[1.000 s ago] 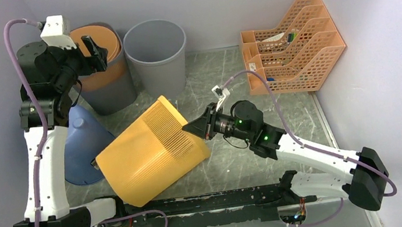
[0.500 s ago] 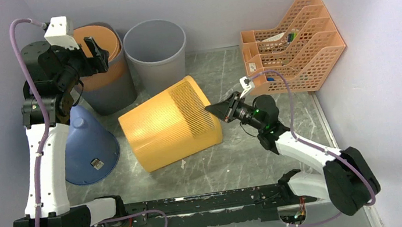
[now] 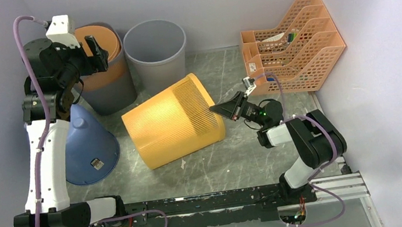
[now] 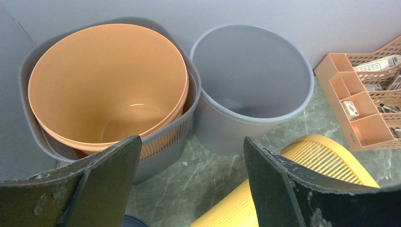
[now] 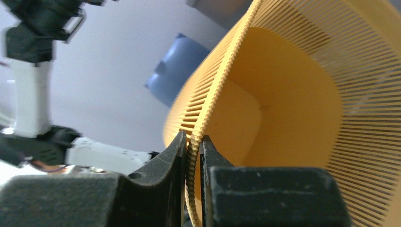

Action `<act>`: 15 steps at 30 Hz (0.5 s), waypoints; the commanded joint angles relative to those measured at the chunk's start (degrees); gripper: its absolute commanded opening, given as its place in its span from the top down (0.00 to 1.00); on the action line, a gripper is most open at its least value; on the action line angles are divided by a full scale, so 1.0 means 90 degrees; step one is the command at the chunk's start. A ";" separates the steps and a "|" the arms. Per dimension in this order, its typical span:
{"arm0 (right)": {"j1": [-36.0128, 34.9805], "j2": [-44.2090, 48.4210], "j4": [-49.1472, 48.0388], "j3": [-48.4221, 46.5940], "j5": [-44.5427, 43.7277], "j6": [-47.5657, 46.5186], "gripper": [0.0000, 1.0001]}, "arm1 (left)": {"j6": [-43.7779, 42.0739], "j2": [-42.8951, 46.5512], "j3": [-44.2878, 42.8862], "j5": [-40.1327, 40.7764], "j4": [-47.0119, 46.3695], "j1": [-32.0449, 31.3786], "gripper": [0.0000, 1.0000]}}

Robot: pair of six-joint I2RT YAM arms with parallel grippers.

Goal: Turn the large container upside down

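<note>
Top external view: yellow bin (image 3: 174,127) on its side on the table (image 3: 223,169), right gripper (image 3: 223,109) pinched shut on its rim.
Its mouth faces right. A blue bin (image 3: 88,146) stands just left of its base, and a grey bin (image 3: 155,52) close behind. Bare table lies along its near side. The left gripper (image 3: 93,51), fingers wide apart and empty, hangs behind and left of it.

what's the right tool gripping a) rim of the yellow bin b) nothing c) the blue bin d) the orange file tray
A: the right tool is shut on the slatted rim of the yellow bin, which lies on its side.
</note>
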State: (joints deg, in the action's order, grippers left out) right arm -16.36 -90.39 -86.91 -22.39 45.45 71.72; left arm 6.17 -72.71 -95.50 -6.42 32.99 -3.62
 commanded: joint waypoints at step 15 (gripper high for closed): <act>-0.1122 -0.0635 -0.1954 -0.0961 0.0358 0.1283 1.00 | -0.0153 -0.0208 -0.0685 0.0386 0.0292 -0.0202 0.10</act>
State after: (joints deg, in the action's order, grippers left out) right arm -26.33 -93.41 -87.81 -28.18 48.73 82.67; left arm 5.93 -74.24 -99.07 -4.95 34.11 -4.78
